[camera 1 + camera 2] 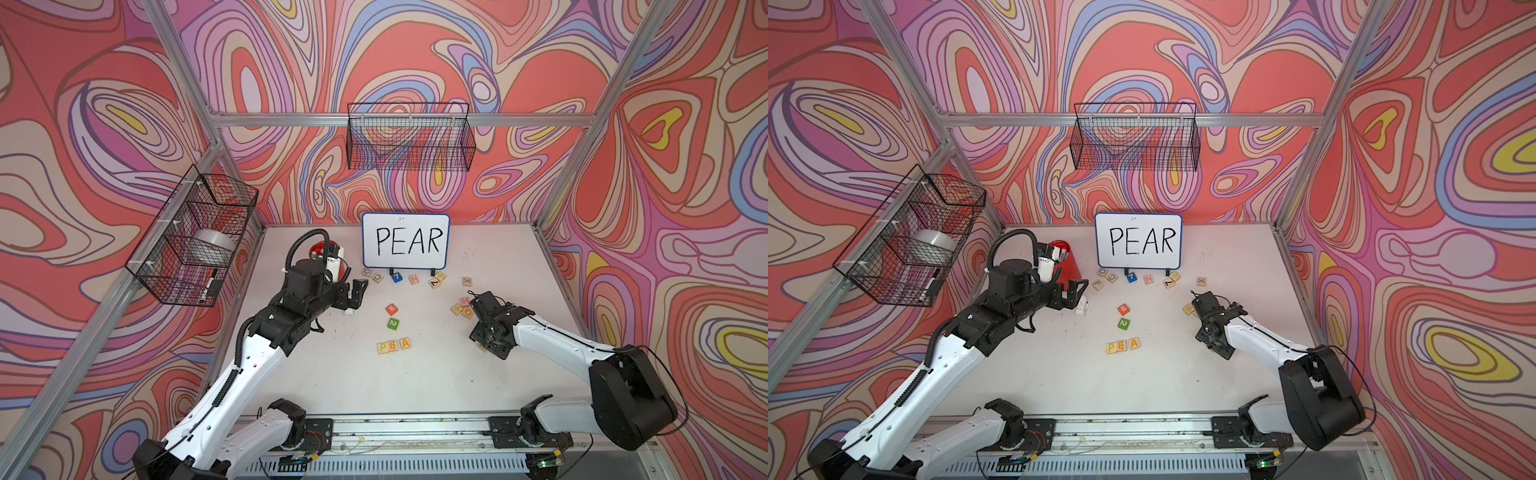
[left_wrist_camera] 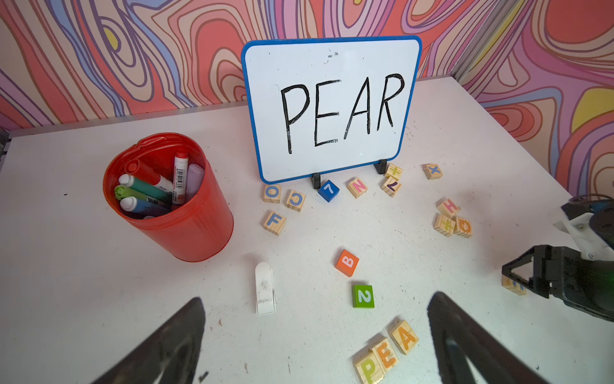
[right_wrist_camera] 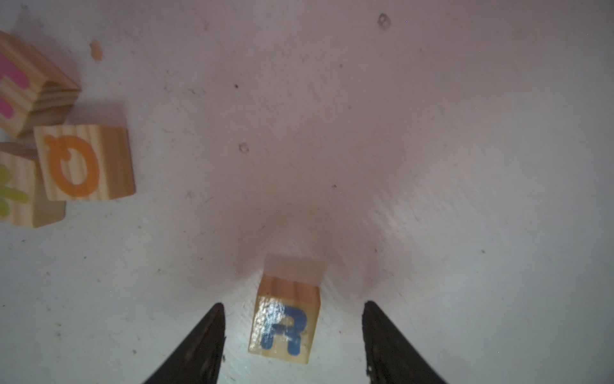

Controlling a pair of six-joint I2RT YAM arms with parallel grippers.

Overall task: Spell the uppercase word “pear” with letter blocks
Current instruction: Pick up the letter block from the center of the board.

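Loosely, right jaws spread astride R block (image 3: 285, 324), gap either side; left jaws spread wide above table (image 2: 99, 316)

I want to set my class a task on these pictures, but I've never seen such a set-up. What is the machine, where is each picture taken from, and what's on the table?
It is a robot with two arms, each ending in a two-fingered gripper. Two pictures look down on the table; the other two come from cameras on the wrists. A whiteboard reads PEAR. The P block, E block and A block lie in a row; other blocks lie scattered. The left gripper is open and empty. The right gripper is open, straddling the R block without touching it. Nothing is held.
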